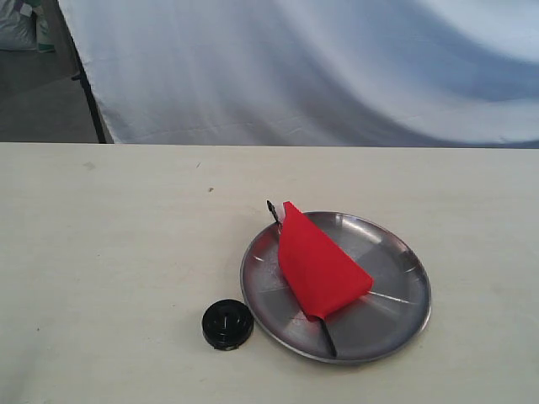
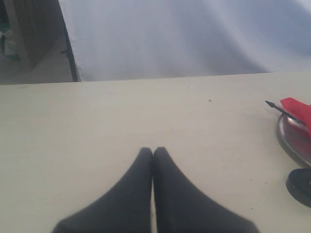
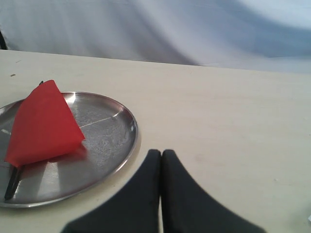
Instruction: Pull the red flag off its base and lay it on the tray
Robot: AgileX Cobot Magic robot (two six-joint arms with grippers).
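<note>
The red flag (image 1: 320,265) lies on the steel tray (image 1: 396,311), its black pole running from a tip beyond the far rim to the near rim. The round black base (image 1: 227,324) stands alone on the table just left of the tray. Neither gripper shows in the exterior view. In the left wrist view my left gripper (image 2: 153,151) is shut and holds nothing, with the flag (image 2: 299,110), the tray (image 2: 291,141) and the base (image 2: 300,184) at the frame's edge. My right gripper (image 3: 161,153) is shut and holds nothing, held well above the table and back from the tray (image 3: 114,145) bearing the flag (image 3: 43,124).
A pale table (image 1: 126,236) carries everything. A white cloth backdrop (image 1: 320,67) hangs behind its far edge, with a dark stand leg (image 1: 88,84) at the back left.
</note>
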